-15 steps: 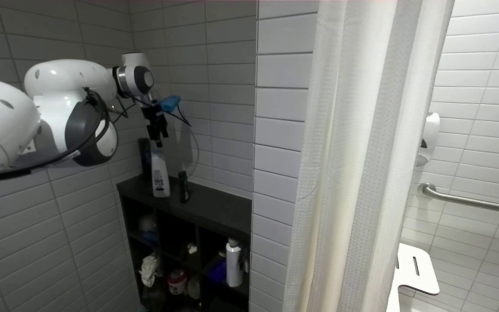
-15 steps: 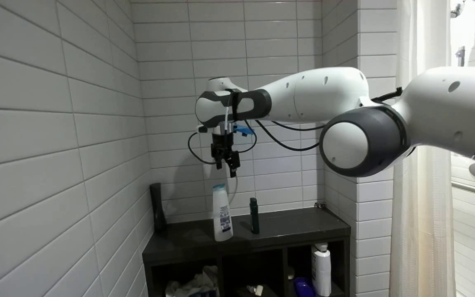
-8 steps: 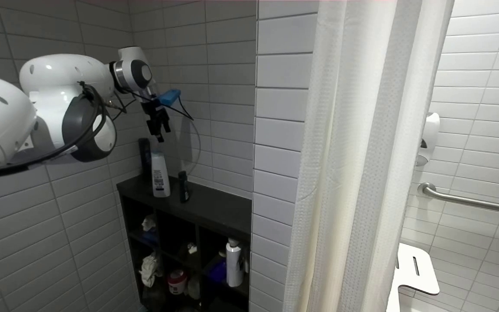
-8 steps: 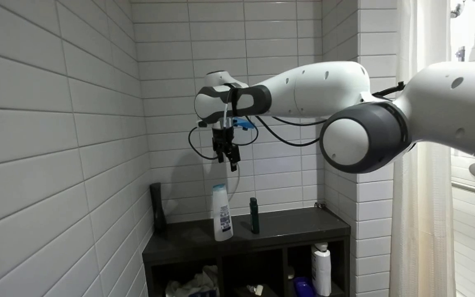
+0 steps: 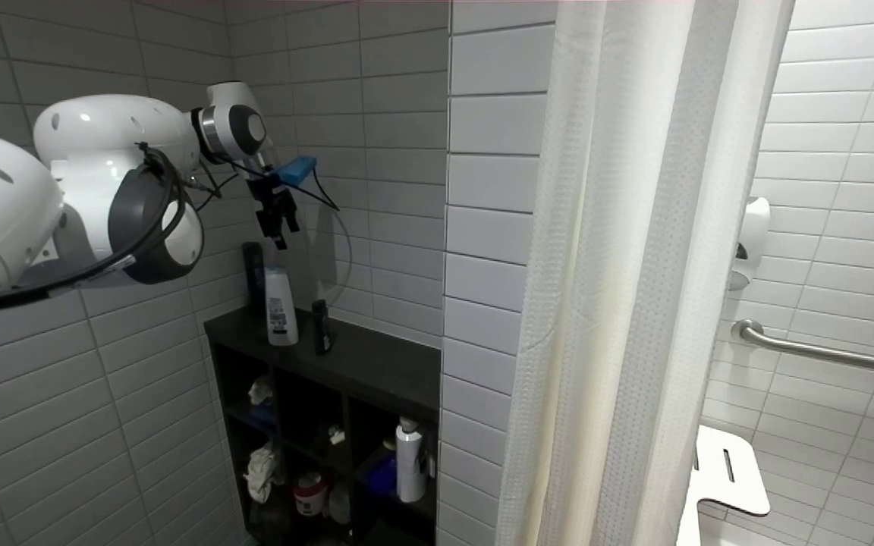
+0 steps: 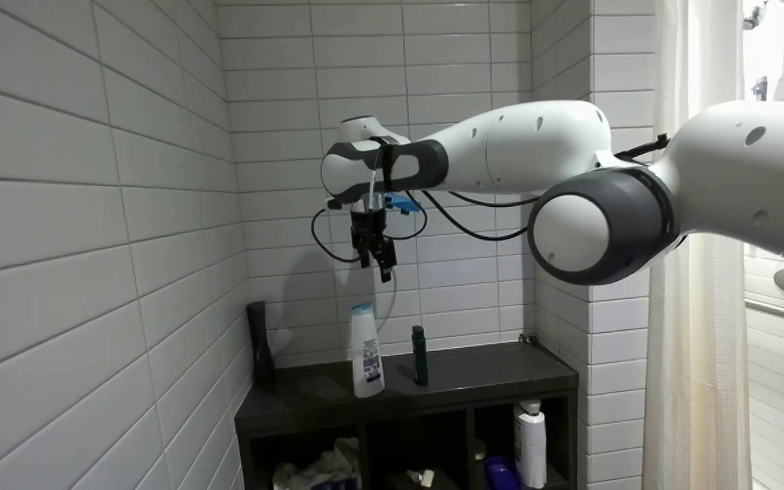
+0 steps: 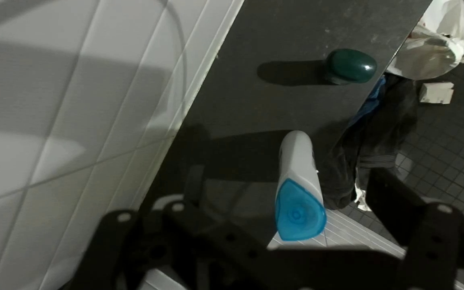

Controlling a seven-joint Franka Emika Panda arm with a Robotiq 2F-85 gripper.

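I have the pincer [image 6: 376, 270] hanging above the white toiletry bottle [image 6: 367, 357], released, its jaws spread apart. In my wrist view the bottle's blue cap [image 7: 299, 211] shows between them; both exterior views show a gap above it. The bottle stands on the dark counter [image 6: 494, 364], near the front edge. Flanking it are a small dark green bottle [image 6: 420, 355] and, farther off, a tall black bottle [image 6: 260, 344] close to the side wall [image 6: 92, 238]. The tiled back wall [image 6: 297, 163] blocks the far side. In the compartments [image 6: 419, 435] below I see a white bottle [image 6: 532, 449] beside a purple item [image 6: 501, 473], a crumpled cloth [image 6: 331, 466] and, in an exterior view, a red-and-white tub [image 5: 310, 489]. A pale shower curtain [image 5: 627, 265] hangs well apart from the bottles.
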